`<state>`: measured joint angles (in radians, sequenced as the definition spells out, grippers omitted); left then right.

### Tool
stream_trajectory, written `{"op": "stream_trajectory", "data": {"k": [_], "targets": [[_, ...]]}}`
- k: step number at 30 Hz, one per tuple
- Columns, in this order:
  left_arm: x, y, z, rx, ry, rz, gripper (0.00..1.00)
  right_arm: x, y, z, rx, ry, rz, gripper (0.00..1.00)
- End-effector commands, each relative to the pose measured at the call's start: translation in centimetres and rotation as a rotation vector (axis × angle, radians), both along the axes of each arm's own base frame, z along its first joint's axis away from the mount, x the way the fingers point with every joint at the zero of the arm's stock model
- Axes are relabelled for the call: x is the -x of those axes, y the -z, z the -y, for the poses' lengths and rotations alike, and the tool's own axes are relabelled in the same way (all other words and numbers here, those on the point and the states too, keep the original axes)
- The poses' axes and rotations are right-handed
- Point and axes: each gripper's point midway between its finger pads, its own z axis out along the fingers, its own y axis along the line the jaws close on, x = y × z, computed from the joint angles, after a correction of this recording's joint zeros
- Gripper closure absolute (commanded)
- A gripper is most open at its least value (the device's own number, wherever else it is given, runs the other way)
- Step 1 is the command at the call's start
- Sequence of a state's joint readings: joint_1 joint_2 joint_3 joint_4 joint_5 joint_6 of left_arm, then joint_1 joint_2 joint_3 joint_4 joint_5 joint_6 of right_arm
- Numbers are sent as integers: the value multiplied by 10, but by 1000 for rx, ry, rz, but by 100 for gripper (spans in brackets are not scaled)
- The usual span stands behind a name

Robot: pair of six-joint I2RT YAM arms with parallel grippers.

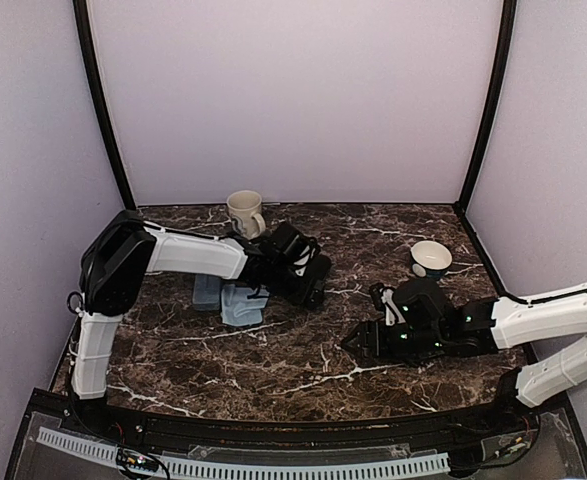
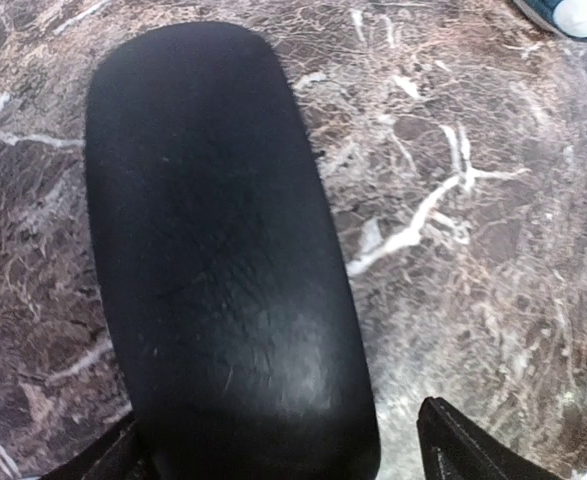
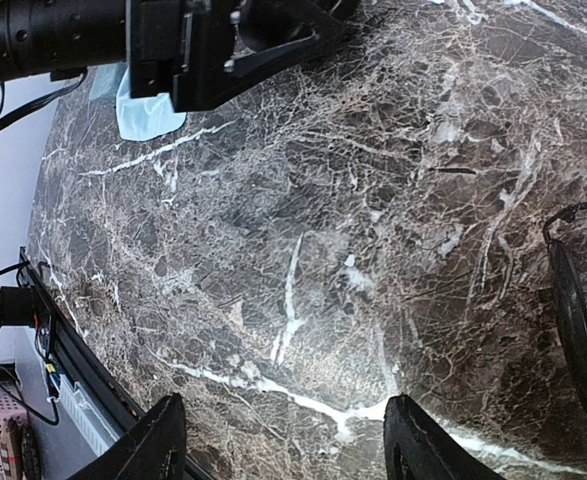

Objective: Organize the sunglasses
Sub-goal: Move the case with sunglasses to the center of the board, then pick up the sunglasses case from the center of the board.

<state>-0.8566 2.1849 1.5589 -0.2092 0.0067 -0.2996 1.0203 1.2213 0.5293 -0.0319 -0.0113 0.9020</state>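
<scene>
Right gripper: nearest the arm bases, held low over the brown marble table, right of centre; its fingers are spread apart and nothing is gripped between them
Sunglasses: one thin-framed pair with a dark lens is seen only in part, laid on the table near the far side of the right gripper; no hold is taken on it
Grey-blue case: laid left of centre, partly covered by the left arm
Left gripper: extended to mid-table; its fingers are spread wide, one set on each side of the black case's near end
Black case: oblong, closed, laid flat on the marble; a gap is seen between it and the right-hand finger
Bowl: stood at the far right
Mug: stood upright at the far edge, by the back wall
</scene>
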Motion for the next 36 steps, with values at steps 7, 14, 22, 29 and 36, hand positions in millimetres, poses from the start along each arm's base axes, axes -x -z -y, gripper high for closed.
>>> {"op": "stream_trajectory", "data": {"k": [7, 14, 22, 29, 36], "targets": [[11, -48, 5, 137, 18, 33, 12, -4, -2, 0, -15, 4, 11, 32], [26, -69, -25, 132, 0, 93, 9, -4, -1, 2, -13, -3, 25, 31], [32, -93, -127, -62, -172, 215, 1, -18, -26, -12, 69, -96, 139, 27], [16, -77, -211, -122, -358, 154, 1, -38, -33, -20, 164, -113, 220, 24], [-17, -44, -250, -224, -482, 97, 1, -39, -26, -39, 125, -159, 211, 24]]}}
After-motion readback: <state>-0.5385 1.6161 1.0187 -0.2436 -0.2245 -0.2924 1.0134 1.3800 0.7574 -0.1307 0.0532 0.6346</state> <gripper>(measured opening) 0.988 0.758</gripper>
